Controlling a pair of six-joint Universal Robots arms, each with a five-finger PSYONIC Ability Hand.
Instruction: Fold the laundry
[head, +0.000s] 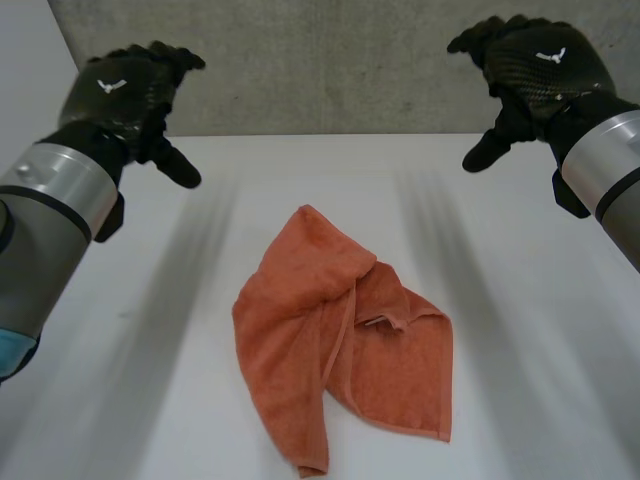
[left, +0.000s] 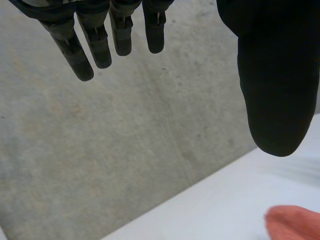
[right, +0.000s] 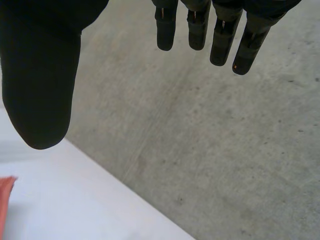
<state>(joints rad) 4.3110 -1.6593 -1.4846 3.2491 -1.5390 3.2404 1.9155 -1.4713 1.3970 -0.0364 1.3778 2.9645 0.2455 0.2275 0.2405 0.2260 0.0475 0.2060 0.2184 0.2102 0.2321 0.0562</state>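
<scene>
An orange towel (head: 340, 345) lies crumpled on the white table (head: 520, 330), in the middle toward the near edge, with one flap folded over itself. My left hand (head: 125, 90) hovers high above the table's far left, fingers (left: 95, 42) straight and apart from the thumb (left: 277, 85), holding nothing. My right hand (head: 535, 65) hovers at the far right in the same way, fingers (right: 222, 35) straight, thumb (right: 40, 90) spread wide. Both hands are well clear of the towel. A corner of the towel (left: 295, 222) lies beyond the left thumb, and a sliver of towel (right: 6, 200) sits below the right thumb.
A grey concrete wall (head: 330, 60) rises right behind the table's far edge. Bare white tabletop surrounds the towel on all sides.
</scene>
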